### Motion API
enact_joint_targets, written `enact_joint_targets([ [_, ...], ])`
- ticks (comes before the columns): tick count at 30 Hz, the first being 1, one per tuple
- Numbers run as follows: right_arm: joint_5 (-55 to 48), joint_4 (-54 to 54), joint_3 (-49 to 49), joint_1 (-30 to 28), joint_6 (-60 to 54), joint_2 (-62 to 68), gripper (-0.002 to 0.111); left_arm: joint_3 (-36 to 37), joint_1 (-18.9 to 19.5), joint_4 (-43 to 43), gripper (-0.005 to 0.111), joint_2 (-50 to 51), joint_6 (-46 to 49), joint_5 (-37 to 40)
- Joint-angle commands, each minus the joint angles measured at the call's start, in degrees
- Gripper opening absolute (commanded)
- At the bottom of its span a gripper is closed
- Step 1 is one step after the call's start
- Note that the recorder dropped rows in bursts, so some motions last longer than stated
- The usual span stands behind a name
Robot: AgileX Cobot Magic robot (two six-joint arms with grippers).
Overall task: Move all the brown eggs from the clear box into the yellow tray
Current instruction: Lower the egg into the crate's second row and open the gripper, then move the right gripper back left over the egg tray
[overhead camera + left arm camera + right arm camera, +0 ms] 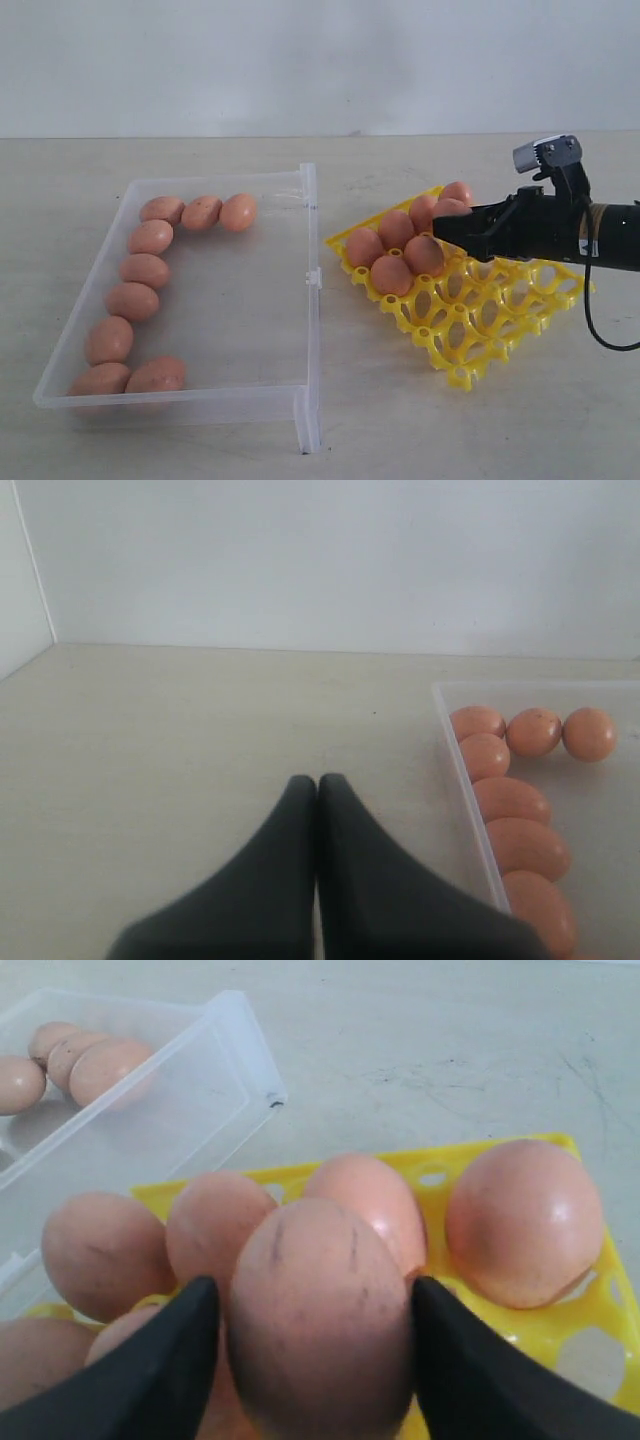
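Observation:
The clear box (308,300) lies on the left with several brown eggs (132,300) lined along its far and left walls. The yellow tray (480,320) sits tilted on the right, with several eggs (392,275) in its left cups. My right gripper (445,232) reaches in over the tray from the right. In the right wrist view its fingers stand either side of a speckled egg (318,1300) just above the tray (590,1310), with a thin gap showing on one side. My left gripper (318,780) is shut and empty over bare table beside the box (465,780) and its eggs (510,800).
The box's hinged lid flange (310,190) stands up between box and tray. A black cable (600,330) hangs from the right arm over the tray's right end. A pale wall (320,60) closes off the table at the back.

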State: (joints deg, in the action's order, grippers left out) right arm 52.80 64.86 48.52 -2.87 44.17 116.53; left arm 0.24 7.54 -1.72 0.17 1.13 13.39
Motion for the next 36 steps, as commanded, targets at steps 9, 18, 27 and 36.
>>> enact_joint_targets([
  [9,2.89,-3.15,0.18,0.06,-0.04,0.04,0.073,-0.24,-0.19,-0.31,-0.004,-0.17,0.03,-0.08],
  [18,11.97,-4.61,0.18,0.06,2.34,-6.87,0.065,-0.24,-0.19,-0.31,-0.004,-0.17,0.03,-0.08],
  [27,11.42,0.4,0.18,6.82,2.89,-20.38,0.0,-0.24,-0.19,-0.31,-0.004,-0.17,0.03,-0.08],
  [36,-36.42,-7.79,12.56,41.49,-11.15,-19.11,0.0,-0.24,-0.19,-0.31,-0.004,-0.17,0.03,-0.08],
])
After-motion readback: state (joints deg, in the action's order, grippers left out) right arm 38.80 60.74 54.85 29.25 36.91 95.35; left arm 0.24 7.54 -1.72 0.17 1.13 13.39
